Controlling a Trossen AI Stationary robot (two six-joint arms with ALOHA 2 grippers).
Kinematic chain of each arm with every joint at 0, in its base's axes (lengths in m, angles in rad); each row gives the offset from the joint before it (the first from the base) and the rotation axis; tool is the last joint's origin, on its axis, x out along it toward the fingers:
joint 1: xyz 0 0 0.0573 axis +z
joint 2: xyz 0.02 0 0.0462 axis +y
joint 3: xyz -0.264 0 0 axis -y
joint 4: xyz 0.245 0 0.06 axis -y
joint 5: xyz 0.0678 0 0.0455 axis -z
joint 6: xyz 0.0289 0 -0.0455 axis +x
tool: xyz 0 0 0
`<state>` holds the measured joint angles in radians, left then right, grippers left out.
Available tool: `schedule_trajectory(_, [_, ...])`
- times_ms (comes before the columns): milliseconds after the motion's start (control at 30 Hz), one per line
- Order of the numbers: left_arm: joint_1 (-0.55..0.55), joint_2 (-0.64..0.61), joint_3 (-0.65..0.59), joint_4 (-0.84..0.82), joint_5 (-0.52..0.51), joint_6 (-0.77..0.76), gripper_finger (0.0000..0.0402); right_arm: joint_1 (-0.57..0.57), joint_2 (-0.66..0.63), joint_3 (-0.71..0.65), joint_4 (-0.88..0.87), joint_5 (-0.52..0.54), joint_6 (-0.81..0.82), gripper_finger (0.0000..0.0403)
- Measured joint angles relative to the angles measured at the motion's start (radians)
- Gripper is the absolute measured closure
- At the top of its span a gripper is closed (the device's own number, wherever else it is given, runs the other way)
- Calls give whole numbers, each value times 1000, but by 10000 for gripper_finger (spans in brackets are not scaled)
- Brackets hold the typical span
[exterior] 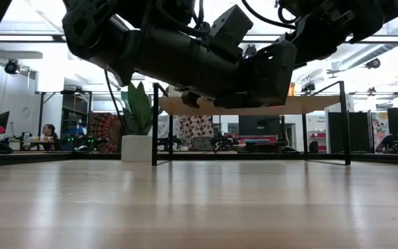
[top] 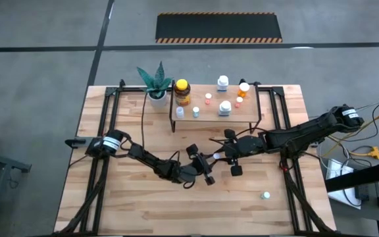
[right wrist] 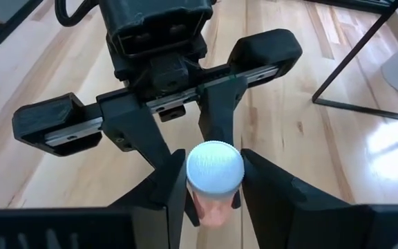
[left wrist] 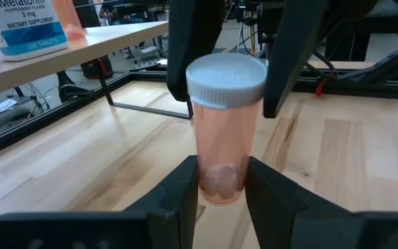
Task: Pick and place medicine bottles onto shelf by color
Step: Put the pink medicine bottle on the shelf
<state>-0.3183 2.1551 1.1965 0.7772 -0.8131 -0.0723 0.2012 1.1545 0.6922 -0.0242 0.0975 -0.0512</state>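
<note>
A small clear pink bottle [left wrist: 220,149] with a white cap [right wrist: 215,166] is held in the air between both grippers over the middle of the table, in front of the shelf [top: 216,117]. My left gripper [left wrist: 221,181] is shut on its bottom end. My right gripper [right wrist: 215,190] is closed around its cap end. In the high view the two grippers meet, left [top: 207,170] and right [top: 221,157]. On the shelf stand an amber bottle with a yellow cap [top: 182,92] and several small white bottles [top: 225,107]. My left gripper pinches the bottle's lower end [left wrist: 220,190] between its two fingers, which lie across the bottle. The bottle is clear of the table, its cap pointing away from this gripper. My right gripper has its two fingers [right wrist: 175,183] against opposite sides of the cap end [right wrist: 215,181], coming from the table's right. Its fingers show on either side of the cap [left wrist: 226,79] in the left wrist view.
A small bottle with a white cap [top: 266,195] stands alone on the table at the near right. A white pot with a green plant [top: 156,89] stands at the shelf's left end. The shelf's black legs [exterior: 155,124] stand just behind the grippers.
</note>
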Motion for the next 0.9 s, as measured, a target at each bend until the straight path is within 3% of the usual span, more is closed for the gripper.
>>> schedule_trajectory(133, [-5,-9,-5,-3,3,7,301,0,-1,1,3,-2,17,290])
schedule_trajectory(567, [-19,-93,-42,-31,14,109,200,-1,-25,5,-7,4,33,290])
schedule_trajectory(733, [-30,-176,-44,-204,-2,131,194,-7,-51,80,-75,25,33,290])
schedule_trajectory(900, [-38,-272,-45,-406,-4,135,194,-15,-44,208,-212,121,28,290])
